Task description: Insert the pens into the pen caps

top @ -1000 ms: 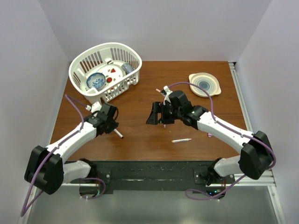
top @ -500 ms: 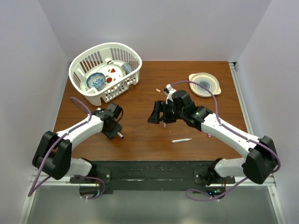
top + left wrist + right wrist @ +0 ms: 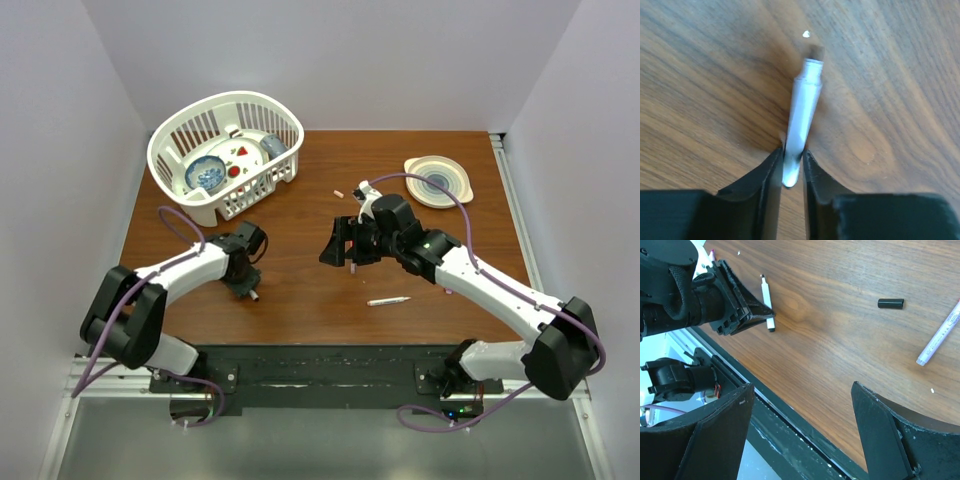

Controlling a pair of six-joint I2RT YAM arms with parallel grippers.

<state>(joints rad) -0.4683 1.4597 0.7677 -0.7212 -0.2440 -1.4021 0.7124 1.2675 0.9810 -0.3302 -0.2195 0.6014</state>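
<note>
Clamping a slim white pen [image 3: 802, 112] near its back end, the left hand [image 3: 792, 167] has its two matte black fingers [image 3: 771, 172] closed down to a gap no wider than the barrel. The barrel is smooth and round and steps down to a narrower neck at the end pointing away from the hand. The left wrist view shows that stepped neck sharply against the brown wood grain of the desk [image 3: 890, 75], but not whether the end touches the wood. The overhead view shows only a short pale stub there, low over the near-left part of the desk. The right hand [image 3: 801, 387] hangs above the middle of the desk with its broad black fingers spread wide apart and nothing between them. Its wrist view shows a short, glossy black cap [image 3: 890, 303], a plain little tube, lying on the wood to the right. The overhead view does not show this cap clearly. Near it, but not touching it, lies a lilac-tinted pen [image 3: 940, 335] with printed lettering on its barrel. In the overhead view this pen is mostly hidden under the right hand, with only a short end showing. A tiny pale pink cap [image 3: 338, 193] lies on the far side of that hand. At far left stands a white slotted plastic basket [image 3: 285, 125] holding dishes, and at far right a round plate [image 3: 461, 186] with ringed colouring.
</note>
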